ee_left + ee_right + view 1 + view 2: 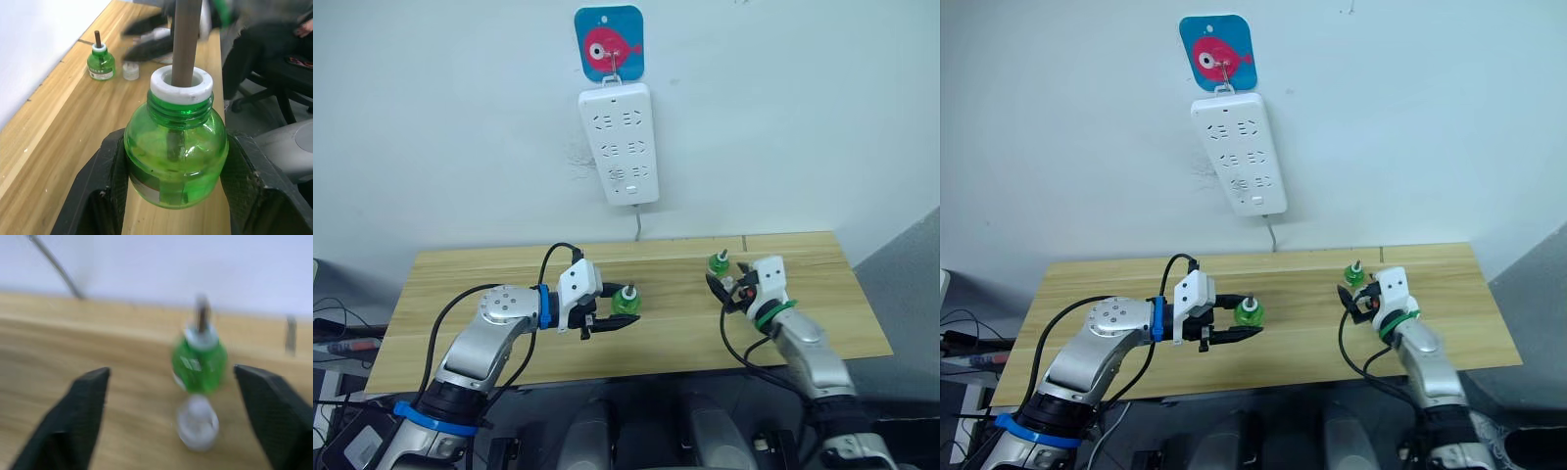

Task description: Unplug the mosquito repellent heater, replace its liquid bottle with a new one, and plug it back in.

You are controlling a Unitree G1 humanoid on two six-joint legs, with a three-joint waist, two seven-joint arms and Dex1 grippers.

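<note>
L gripper point(619, 322) held a green liquid bottle point(626, 301) upright betw its fingers, wick up, prob to keep it from spilling. R gripper point(720, 291) was spread wide w/ nothing in it, aimed at the 2nd bottle point(719, 262) and a small clear cap point(197, 421) on the table point(460, 269). Can't see the heater; power strip point(620, 143) on the wall had nothing plugged in.

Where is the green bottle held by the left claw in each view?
Left eye view: green bottle left of centre on the wooden table.
Right eye view: left of centre.
Left wrist view: centre, between the fingers.
Right wrist view: not in it.
Shared landmark: the second green bottle.
</note>
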